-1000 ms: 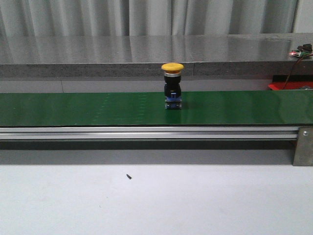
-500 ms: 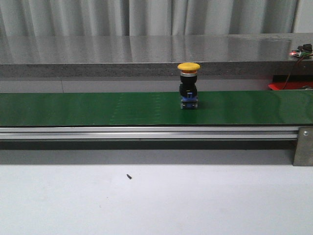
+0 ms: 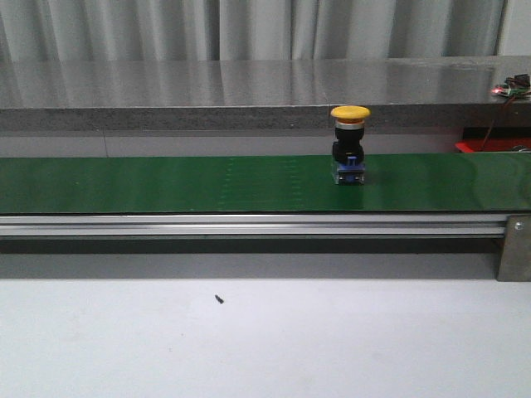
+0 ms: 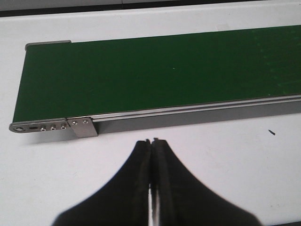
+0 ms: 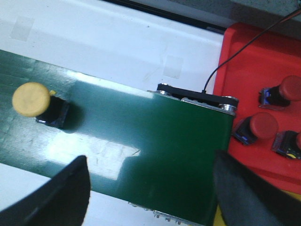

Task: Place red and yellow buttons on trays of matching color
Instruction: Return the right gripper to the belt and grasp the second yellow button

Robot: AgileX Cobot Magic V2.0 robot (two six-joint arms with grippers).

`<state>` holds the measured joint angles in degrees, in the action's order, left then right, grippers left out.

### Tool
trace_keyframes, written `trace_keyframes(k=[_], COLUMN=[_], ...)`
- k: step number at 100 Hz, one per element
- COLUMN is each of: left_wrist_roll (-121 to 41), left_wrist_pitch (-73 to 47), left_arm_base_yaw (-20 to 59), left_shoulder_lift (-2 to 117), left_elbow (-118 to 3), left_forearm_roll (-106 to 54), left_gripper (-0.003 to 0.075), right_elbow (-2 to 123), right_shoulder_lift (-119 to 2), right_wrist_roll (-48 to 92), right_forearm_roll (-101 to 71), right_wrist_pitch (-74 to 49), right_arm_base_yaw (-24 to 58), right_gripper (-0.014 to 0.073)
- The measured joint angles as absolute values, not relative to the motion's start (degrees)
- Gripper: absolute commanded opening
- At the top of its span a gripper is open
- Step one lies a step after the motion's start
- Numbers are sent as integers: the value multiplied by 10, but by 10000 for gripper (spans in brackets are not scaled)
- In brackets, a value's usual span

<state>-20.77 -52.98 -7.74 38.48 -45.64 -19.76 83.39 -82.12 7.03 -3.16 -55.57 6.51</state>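
One yellow button (image 3: pixel 350 145) upright mid-belt, rigid, top-heavy; grip black body. Right gripper (image 5: pixel 150 197) spread wide; left gripper (image 4: pixel 151 141) pressed together, empty.

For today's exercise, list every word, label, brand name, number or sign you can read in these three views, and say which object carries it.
None can be read in any view.
The yellow button, its blue base, the green belt, the red tray and its red buttons all show plain surfaces.
Two pale tape patches on the table are blank.
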Motion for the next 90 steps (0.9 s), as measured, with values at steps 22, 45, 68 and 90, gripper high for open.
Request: trace_keyframes(k=[22,45,68,90], left_wrist_roll=[-208,-208,-208,-208], left_wrist_pitch=[-530,-530,-530,-530], left_arm_base_yaw=[-77,-77,-77,-77], left_shoulder_lift=[385,385,385,385], left_elbow=[-456,-456,-456,-456], left_forearm_roll=[-198,-198,-198,-198], left_gripper=[-20,-20,-20,-20], right_elbow=[735,713,712,712], right_shoulder_lift=[-807,-843,-901,-948], right_wrist_roll=[70,23,-18,-30], right_forearm_roll=[-33,-34,-35,-35], right_wrist_pitch=[-489,-428,-398,-337], right_arm_base_yaw=[123,168,181,180], right_gripper=[540,540,540,540])
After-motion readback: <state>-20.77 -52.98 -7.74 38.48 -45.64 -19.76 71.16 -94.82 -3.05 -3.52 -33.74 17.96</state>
